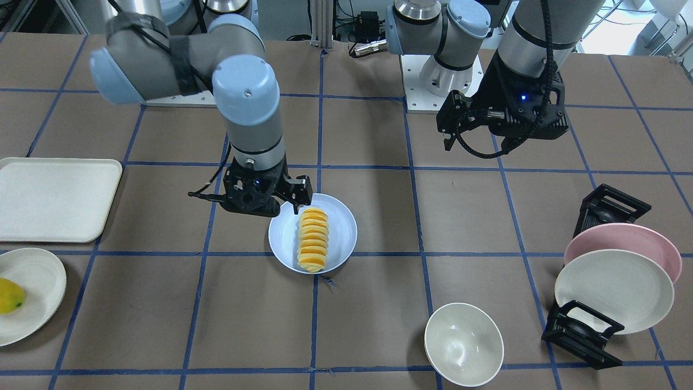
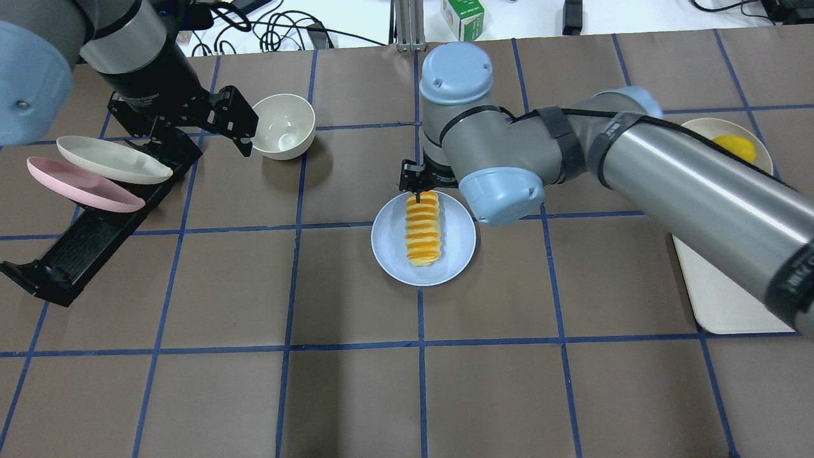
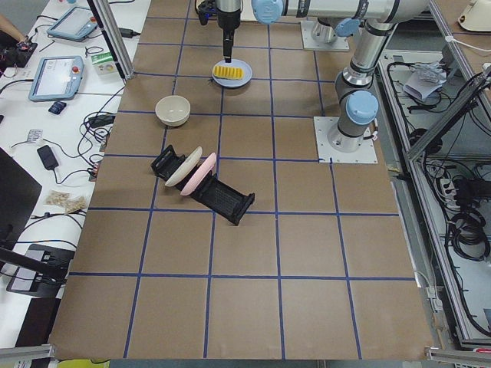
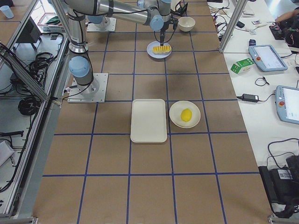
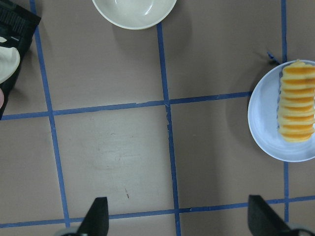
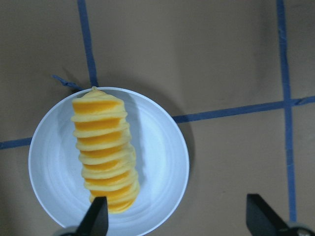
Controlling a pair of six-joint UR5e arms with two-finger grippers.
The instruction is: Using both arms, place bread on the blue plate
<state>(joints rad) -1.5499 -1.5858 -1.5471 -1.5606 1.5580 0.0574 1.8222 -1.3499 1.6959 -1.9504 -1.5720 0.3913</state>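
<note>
The bread (image 1: 313, 239) is a ridged orange-and-yellow loaf that lies along the middle of the blue plate (image 1: 341, 227) near the table's centre. My right gripper (image 1: 295, 203) hangs over the plate's robot-side edge, open and empty. One fingertip (image 6: 98, 216) is by the loaf's near end, the other past the plate. The right wrist view shows the bread (image 6: 104, 157) resting on the plate (image 6: 162, 157). My left gripper (image 1: 452, 127) is open and empty, raised and well away. Its wrist view shows the plate (image 5: 263, 123) at the right.
A white bowl (image 1: 463, 344) stands on the table. A black rack (image 1: 582, 330) holds a pink plate (image 1: 644, 238) and a cream plate (image 1: 617, 290). A cream tray (image 1: 54, 197) and a cream plate (image 1: 38, 303) with a yellow fruit (image 1: 11, 295) lie on my right side.
</note>
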